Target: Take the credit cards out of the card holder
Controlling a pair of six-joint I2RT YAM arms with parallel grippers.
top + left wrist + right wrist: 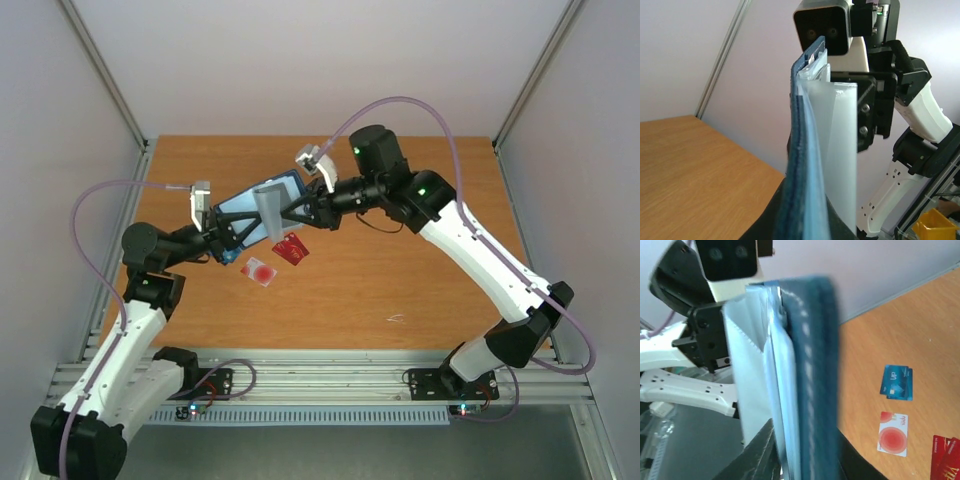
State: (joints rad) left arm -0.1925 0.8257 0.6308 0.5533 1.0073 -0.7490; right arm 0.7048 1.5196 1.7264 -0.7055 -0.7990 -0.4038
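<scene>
The dark navy card holder (250,203) hangs above the table between my two arms. My left gripper (228,236) is shut on its near-left end. In the left wrist view the holder (807,150) stands edge-on between the jaws, and a pale clear leaf (840,150) sticks out beside it. My right gripper (297,212) is open around the other end. There the holder (812,365) is in the gap between both fingers, though that picture is blurred. Five credit cards lie on the table below: a pale one with a red circle (261,271), two red ones (291,250) and two teal-blue ones (896,382).
The wooden table (400,270) is walled by white panels on three sides, with an aluminium rail (330,385) along the near edge. Each wrist view faces the other arm's camera head (822,27). A yellow bin (935,225) stands off the table.
</scene>
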